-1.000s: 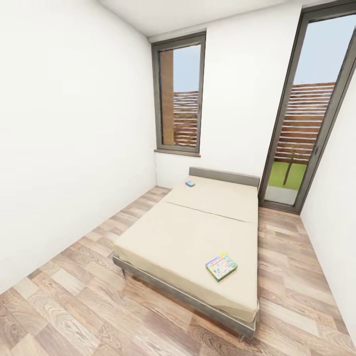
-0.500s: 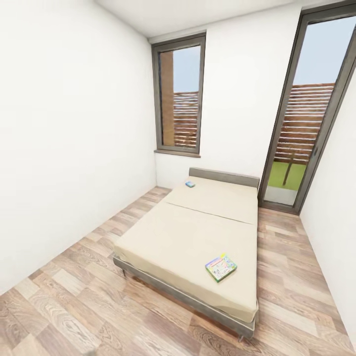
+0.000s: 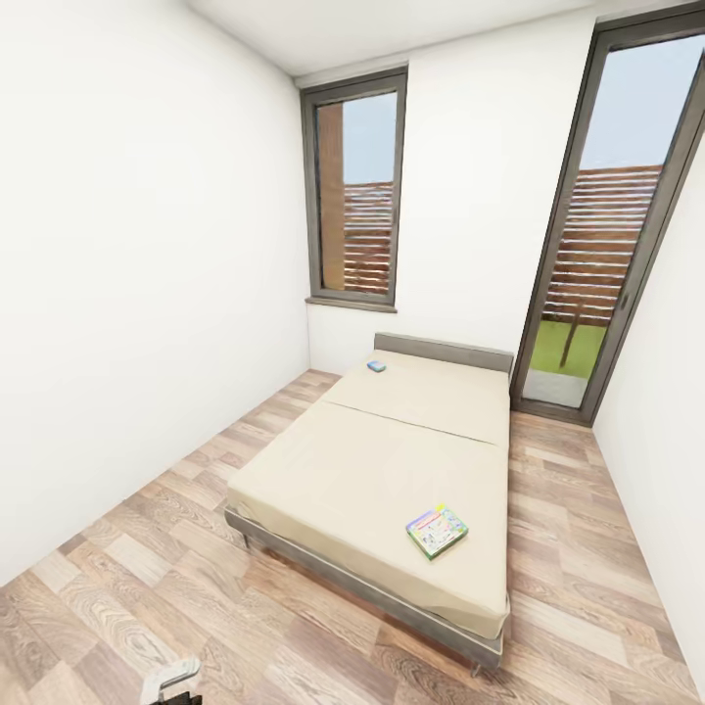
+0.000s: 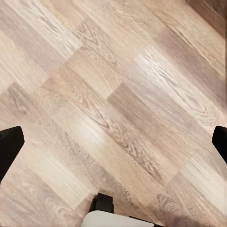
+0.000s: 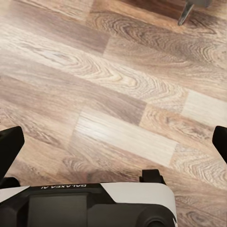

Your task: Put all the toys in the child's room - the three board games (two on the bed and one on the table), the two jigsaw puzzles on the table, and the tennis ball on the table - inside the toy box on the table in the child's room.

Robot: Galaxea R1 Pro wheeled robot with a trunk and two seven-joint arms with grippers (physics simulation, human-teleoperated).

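Facing the bed (image 3: 392,460), we see one board game (image 3: 437,530) near its foot corner, a smaller blue board game (image 3: 376,366) by the headboard. Our left gripper (image 4: 113,142) and right gripper (image 5: 113,139) hang spread wide over floor (image 3: 147,597), empty.

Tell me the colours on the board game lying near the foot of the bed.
In the head view, the board game has a pastel, busy cartoon lid with a green edge.

Far board game (image 3: 376,365) too small; fingers (image 4: 9,146) cut off.
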